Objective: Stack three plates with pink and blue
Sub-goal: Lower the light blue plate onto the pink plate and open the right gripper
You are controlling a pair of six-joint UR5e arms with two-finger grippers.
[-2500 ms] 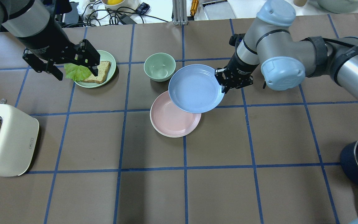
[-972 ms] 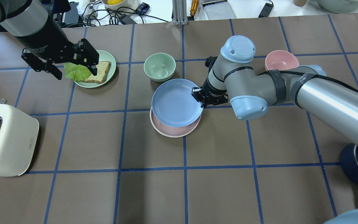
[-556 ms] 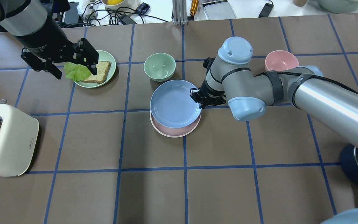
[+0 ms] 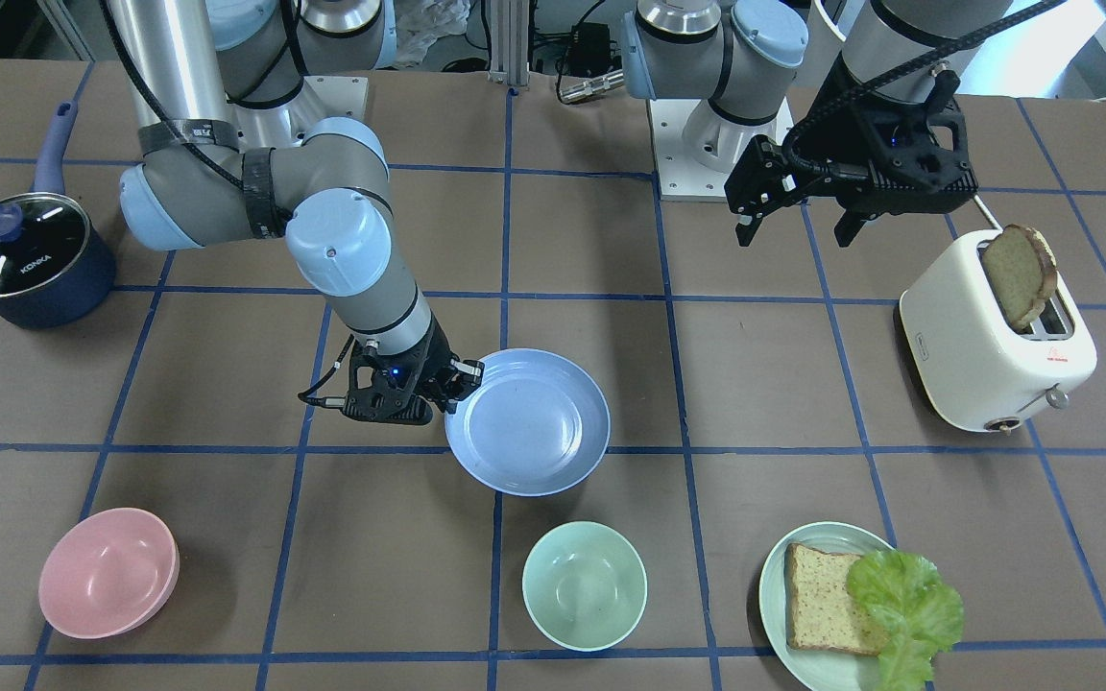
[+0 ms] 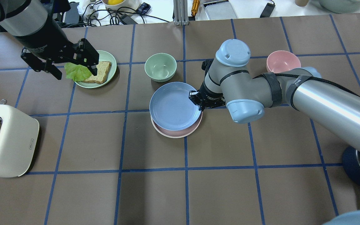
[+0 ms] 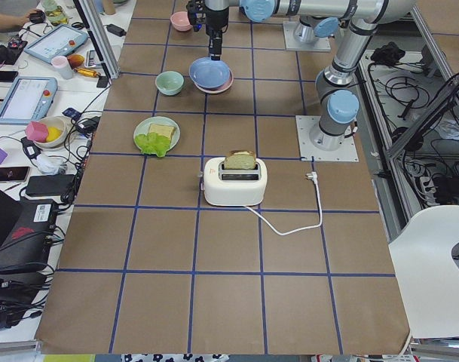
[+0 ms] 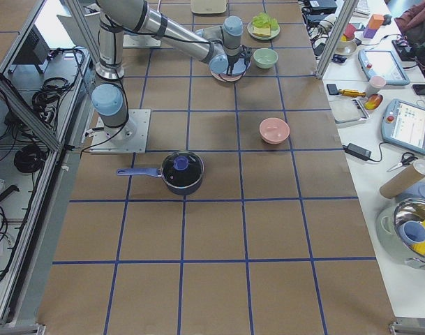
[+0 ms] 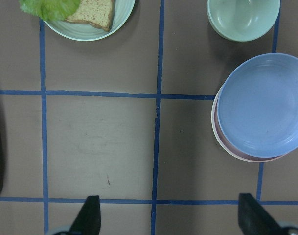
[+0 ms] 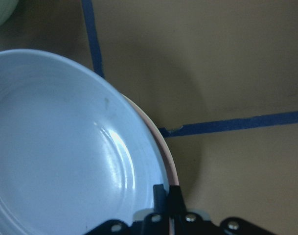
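Note:
The light blue plate [image 5: 173, 106] is held by its right rim in my right gripper [image 5: 198, 101], which is shut on it. It lies over the pale pink plate [image 5: 175, 133], shifted a little toward the far side, so only the pink near rim shows. I cannot tell whether the two touch. In the left wrist view the pink plate's pale rim [image 8: 237, 154] shows under the blue plate. The right wrist view shows the fingertips [image 9: 175, 198] pinching the blue rim. My left gripper [image 5: 75, 70] is open and empty, high above bare table between the toaster and the blue and pink plates.
A green bowl [image 5: 160, 67] stands just beyond the plates. A pink bowl [image 5: 283, 61] is at the far right. A pale green plate [image 5: 111, 59] with bread and lettuce is at the far left. A toaster [image 5: 8, 140] is at the left edge, a dark pot [image 5: 352, 168] at the right.
My right gripper has carried the blue plate leftward and nearer, and lowered it over the pink plate, which it now mostly covers. The left arm has barely moved.

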